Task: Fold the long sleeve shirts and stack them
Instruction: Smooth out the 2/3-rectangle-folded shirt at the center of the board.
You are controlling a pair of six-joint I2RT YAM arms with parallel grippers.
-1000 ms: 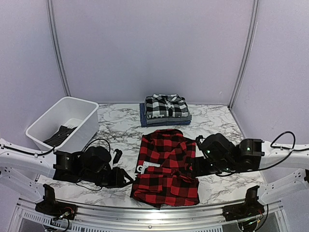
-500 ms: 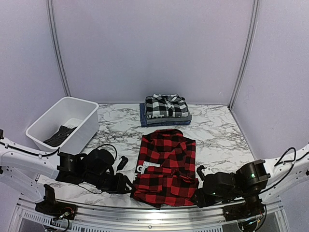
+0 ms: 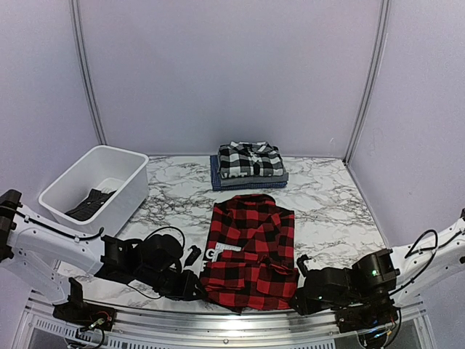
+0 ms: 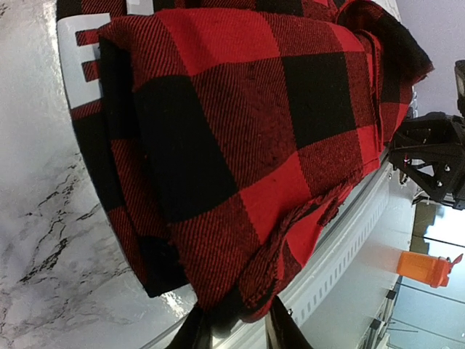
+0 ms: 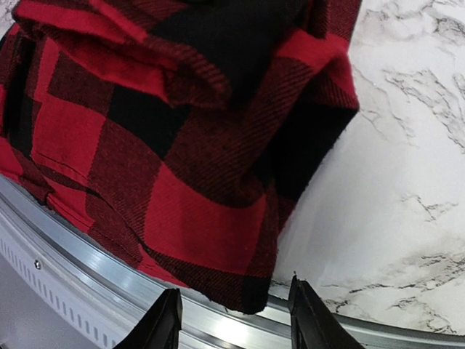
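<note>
A red-and-black check shirt (image 3: 251, 251) lies folded lengthwise in the middle of the marble table (image 3: 327, 196), collar away from me. My left gripper (image 3: 196, 289) is at its near left corner. In the left wrist view the bunched hem (image 4: 290, 240) fills the gap of the left gripper (image 4: 236, 320) and touches both fingers. My right gripper (image 3: 299, 299) is at the near right corner. There the right gripper (image 5: 232, 302) stands open, the shirt's corner (image 5: 247, 287) loose between its fingers. A black-and-white plaid shirt (image 3: 249, 158) tops a folded stack (image 3: 247, 180) at the back.
A white plastic tub (image 3: 127, 171) with a dark cloth inside stands at the back left. The table's metal front rail (image 3: 232, 320) runs right under the red shirt's near hem. Grey walls close the back and both sides.
Both arms dropped to the table's near edge. The right gripper went from the shirt's right side to its near right corner, the left to the near left corner. Both jaws narrowed.
</note>
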